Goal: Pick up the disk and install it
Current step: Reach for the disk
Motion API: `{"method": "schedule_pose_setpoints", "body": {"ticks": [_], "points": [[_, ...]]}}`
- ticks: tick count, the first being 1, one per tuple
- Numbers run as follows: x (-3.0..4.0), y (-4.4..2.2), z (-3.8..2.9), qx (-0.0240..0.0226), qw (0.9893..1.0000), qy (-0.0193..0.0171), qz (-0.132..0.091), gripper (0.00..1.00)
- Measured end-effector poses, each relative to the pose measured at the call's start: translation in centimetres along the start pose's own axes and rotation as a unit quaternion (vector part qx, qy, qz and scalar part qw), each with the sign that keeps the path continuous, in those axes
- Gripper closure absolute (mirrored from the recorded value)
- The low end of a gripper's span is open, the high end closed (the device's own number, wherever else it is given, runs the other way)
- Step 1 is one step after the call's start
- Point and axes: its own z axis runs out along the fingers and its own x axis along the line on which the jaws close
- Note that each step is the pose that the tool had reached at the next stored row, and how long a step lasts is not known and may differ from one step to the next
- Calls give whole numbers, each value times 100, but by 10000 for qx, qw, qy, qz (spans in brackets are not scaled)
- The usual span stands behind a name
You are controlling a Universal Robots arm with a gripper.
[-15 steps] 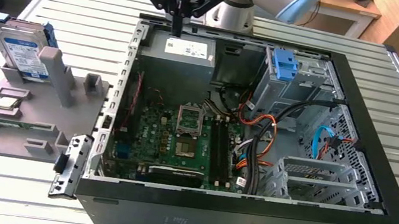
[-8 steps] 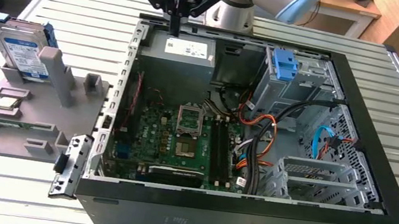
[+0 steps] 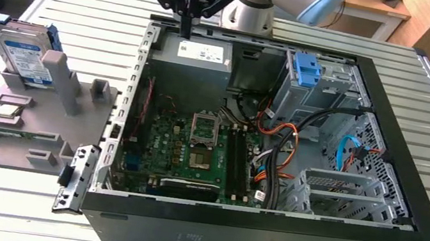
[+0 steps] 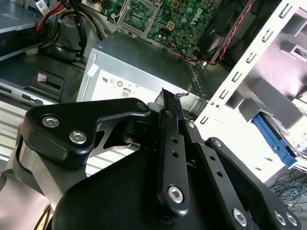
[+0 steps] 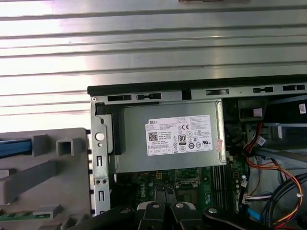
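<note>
The disk [image 3: 25,56], a silver drive with a white-and-blue label in a blue bracket, stands upright in a grey fixture [image 3: 40,132] at the exterior view's left, outside the computer case. My gripper [image 3: 185,33] hangs over the far wall of the case above the grey power supply [image 3: 194,59], well away from the disk. Its black fingers [image 4: 169,103] are shut together with nothing between them. In the first wrist view the fingertips [image 5: 163,213] sit below the power supply's white sticker [image 5: 180,134], and a strip of the disk's blue bracket [image 5: 14,146] shows at the edge.
The open computer case [image 3: 408,209] lies on a slatted metal table [image 3: 78,2]. Inside are the motherboard [image 3: 193,149], bundled cables [image 3: 281,137], an empty blue bracket [image 3: 305,70] in the far bay and a metal drive cage [image 3: 343,189].
</note>
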Motion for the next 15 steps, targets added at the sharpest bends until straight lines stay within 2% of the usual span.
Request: {"method": "schedule_pose_setpoints", "body": {"ticks": [15], "points": [[94,-7,-3,0,10000,0,0,89]]}}
